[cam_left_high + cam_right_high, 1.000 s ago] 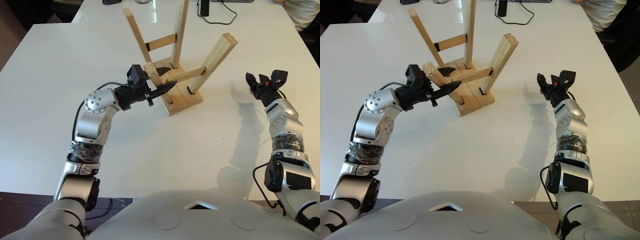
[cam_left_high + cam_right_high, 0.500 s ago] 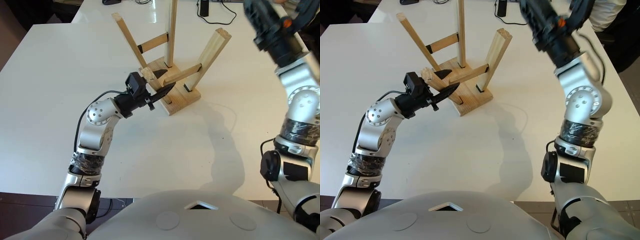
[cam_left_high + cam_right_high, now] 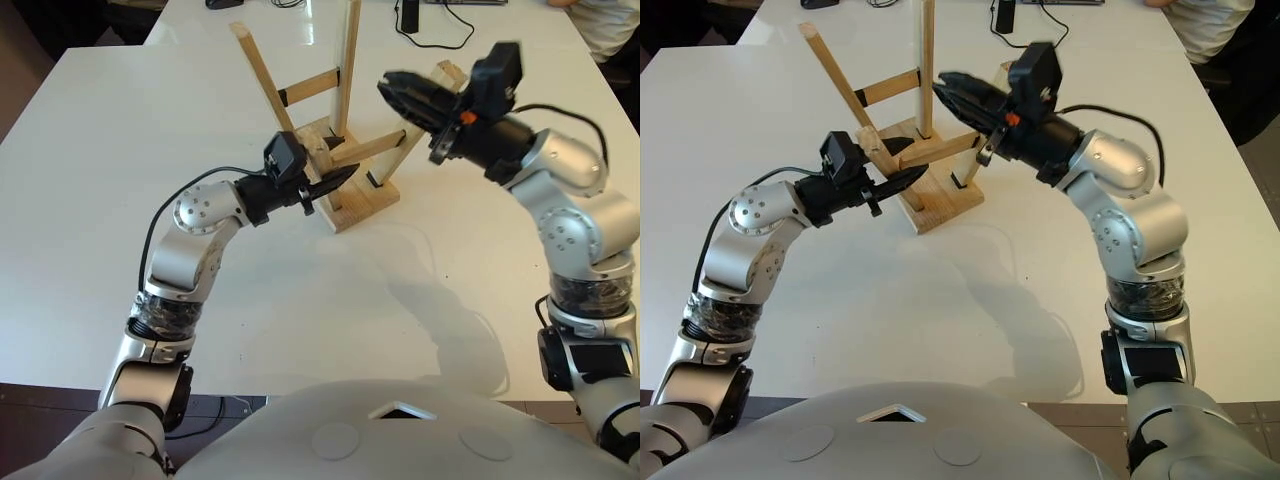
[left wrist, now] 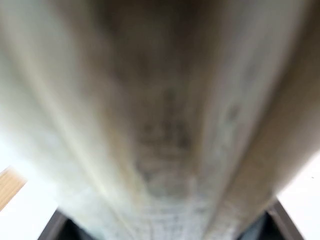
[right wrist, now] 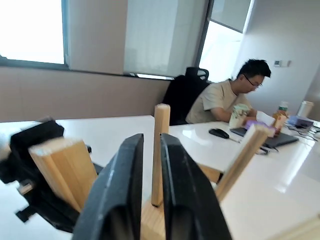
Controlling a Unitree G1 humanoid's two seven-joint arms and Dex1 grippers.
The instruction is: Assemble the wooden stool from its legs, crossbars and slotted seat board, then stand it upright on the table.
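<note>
The wooden stool stands upside down on the white table, its slotted seat board (image 3: pixel 362 205) flat and its legs pointing up. A tall leg (image 3: pixel 350 55) and a slanted leg (image 3: pixel 256 72) are joined by a crossbar (image 3: pixel 310 86). A second crossbar (image 3: pixel 366 150) runs to the thick leg (image 3: pixel 413 135). My left gripper (image 3: pixel 335 180) is shut on a short leg at the board's near corner; blurred wood fills the left wrist view. My right gripper (image 3: pixel 392 88) hovers among the upper legs, its fingers (image 5: pixel 120 195) open by a narrow gap with nothing between them.
A black device with a cable (image 3: pixel 408 15) and a dark mouse (image 3: pixel 222 3) lie at the table's far edge. Bare tabletop (image 3: pixel 300 320) stretches in front of the stool and to its left.
My right arm has swung up from the right side of the table and over to the stool's legs. The left gripper kept its hold, and the stool shifted slightly.
</note>
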